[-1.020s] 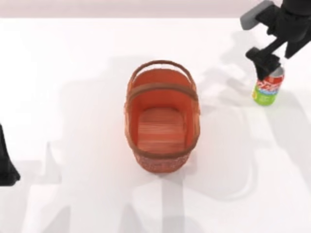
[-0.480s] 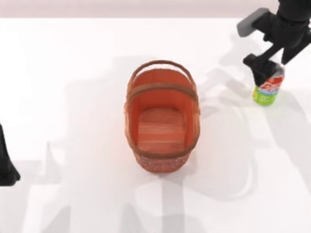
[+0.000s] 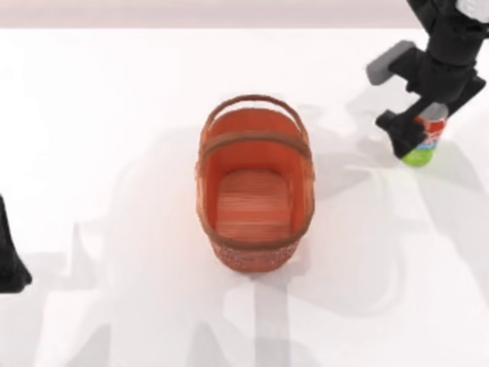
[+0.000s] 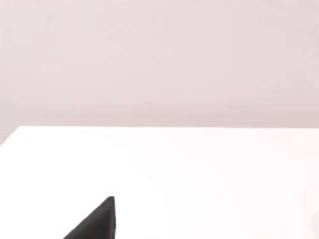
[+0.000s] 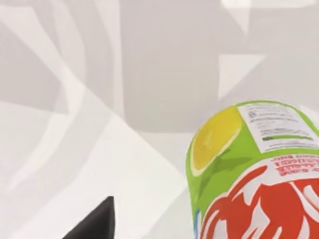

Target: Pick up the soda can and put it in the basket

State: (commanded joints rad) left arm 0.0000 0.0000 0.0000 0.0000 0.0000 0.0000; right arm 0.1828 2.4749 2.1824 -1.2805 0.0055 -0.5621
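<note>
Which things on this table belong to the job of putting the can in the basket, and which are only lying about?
Belong to the job:
- soda can, upright near the table's right side
- basket, mid-table
- right gripper, down over the can

Only lying about:
- nothing else lies on the table
- left arm, parked at the left edge

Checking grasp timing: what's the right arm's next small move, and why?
Probably shut the right gripper on the soda can: it sits down over the can's top, the can stands on the table right of the basket. Left arm is parked at the left edge.
</note>
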